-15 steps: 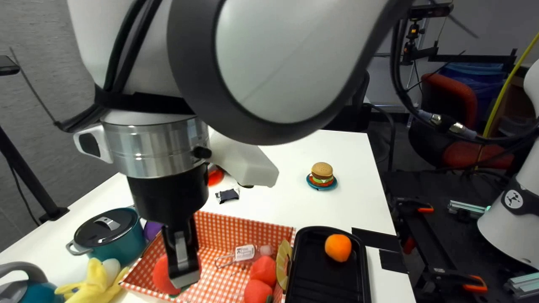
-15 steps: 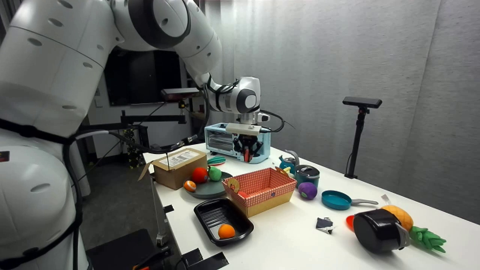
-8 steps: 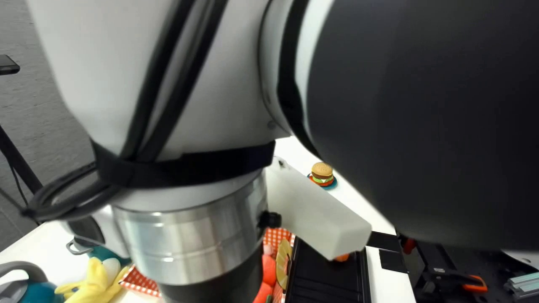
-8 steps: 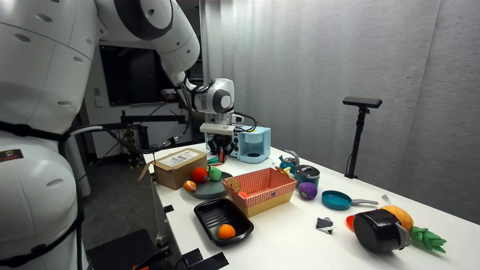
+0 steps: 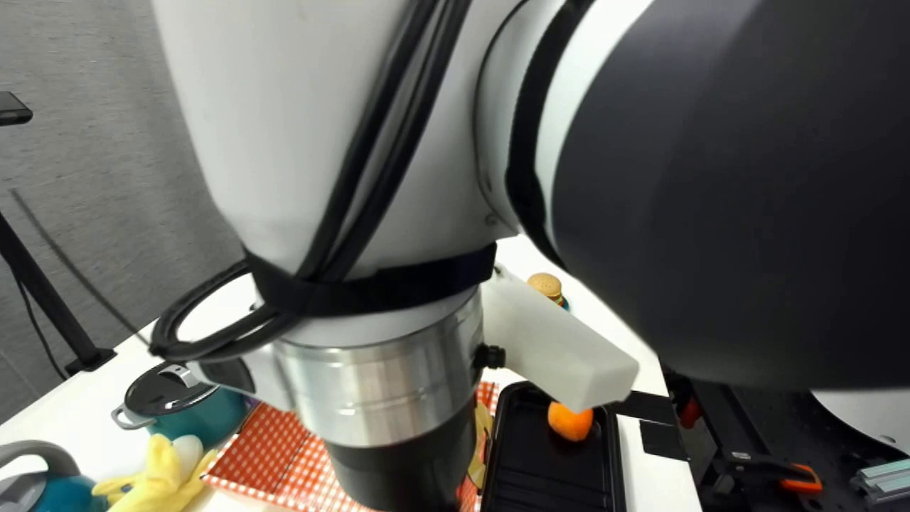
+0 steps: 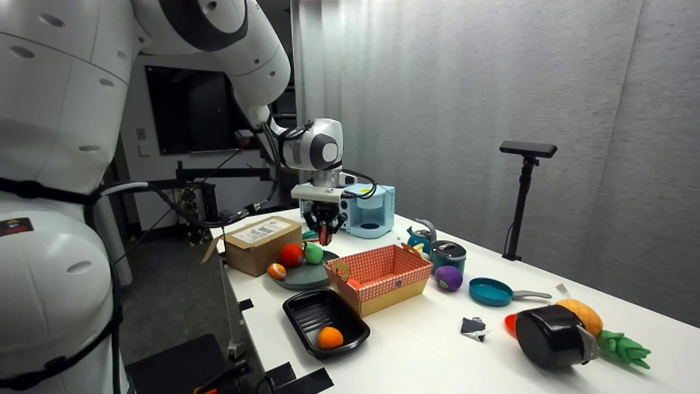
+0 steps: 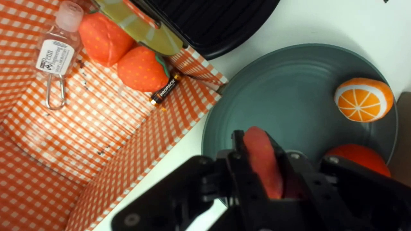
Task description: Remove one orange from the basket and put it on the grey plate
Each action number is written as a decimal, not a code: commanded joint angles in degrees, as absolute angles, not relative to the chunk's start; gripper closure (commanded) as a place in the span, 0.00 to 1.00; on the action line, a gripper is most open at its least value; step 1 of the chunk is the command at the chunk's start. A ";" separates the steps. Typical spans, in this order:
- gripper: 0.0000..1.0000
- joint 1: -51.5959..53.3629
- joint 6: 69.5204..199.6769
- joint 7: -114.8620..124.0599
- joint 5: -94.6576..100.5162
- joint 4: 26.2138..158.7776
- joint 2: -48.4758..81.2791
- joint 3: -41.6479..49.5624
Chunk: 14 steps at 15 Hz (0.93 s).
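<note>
Red object [image 7: 262, 163] pinched in claw [image 7: 256, 139], hard to identify, grey plate [image 7: 282, 96] partly hidden.

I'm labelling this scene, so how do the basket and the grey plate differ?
The basket is rectangular and checkered; the grey plate is round and plain. The basket has high walls, the grey plate a low rim. The basket holds strawberries and a bottle; the grey plate bears a cut orange. Both rest on the table.

This is a robotics lab: to one side of the gripper [image 6: 325, 235], a bottle [image 7: 58, 48] is marked "Penn Engineering"; well apart from the gripper are a pole-mounted, camera-like bar [image 6: 528, 149] and a clamp [image 5: 764, 466].
</note>
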State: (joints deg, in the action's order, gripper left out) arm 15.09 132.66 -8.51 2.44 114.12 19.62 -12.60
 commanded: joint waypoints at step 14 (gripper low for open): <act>0.96 14.26 132.56 -8.41 3.28 117.55 17.95 -12.24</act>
